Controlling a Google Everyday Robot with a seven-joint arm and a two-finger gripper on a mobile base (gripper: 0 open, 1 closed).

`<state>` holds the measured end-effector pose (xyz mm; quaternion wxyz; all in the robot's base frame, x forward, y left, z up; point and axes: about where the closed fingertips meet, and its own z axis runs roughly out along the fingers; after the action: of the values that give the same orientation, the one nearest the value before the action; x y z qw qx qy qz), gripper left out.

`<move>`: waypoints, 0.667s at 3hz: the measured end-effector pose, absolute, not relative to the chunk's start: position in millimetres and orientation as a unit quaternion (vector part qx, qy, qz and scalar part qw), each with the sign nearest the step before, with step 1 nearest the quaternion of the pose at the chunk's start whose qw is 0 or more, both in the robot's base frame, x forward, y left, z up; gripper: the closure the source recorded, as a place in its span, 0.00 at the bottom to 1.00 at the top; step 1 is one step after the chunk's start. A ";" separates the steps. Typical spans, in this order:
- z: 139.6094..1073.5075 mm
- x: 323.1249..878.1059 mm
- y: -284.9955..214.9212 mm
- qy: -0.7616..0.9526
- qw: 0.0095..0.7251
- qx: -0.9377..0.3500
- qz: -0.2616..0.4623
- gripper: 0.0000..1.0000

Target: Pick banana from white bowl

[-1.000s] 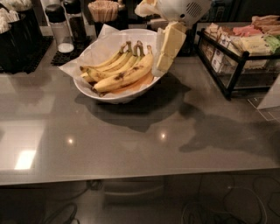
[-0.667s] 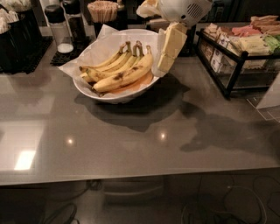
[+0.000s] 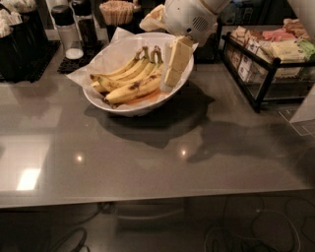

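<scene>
The white bowl [image 3: 132, 107] sat on the grey bench [image 3: 147, 162], lined with crinkled white paper [image 3: 106, 56] that stuck up past its rim on the back and left. Inside it lay a bunch of bananas [image 3: 129, 84], yellow with brown marks, their stems pointing toward the bowl's back edge. The banana had not left the bowl.

The claw [image 3: 172, 76] reached down from the rounded white wrist [image 3: 189, 18] above the bowl's back right rim. Its cream-coloured end was still above the bowl on the right side, not touching the bunch. The claw was spread and not pinching anything.

Right of the bowl stood a black wire rack [image 3: 266, 74] filled with packets. Behind the bowl to the left were two shakers [image 3: 66, 29] on a dark mat. Directly behind the bowl stood a cup of wooden sticks [image 3: 117, 12].
</scene>
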<state>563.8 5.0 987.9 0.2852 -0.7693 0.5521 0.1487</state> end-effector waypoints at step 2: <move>967.4 578.0 24.1 0.538 0.281 -0.776 0.171 0.08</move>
<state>578.0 24.1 967.4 0.2812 -0.7763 0.5376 0.1712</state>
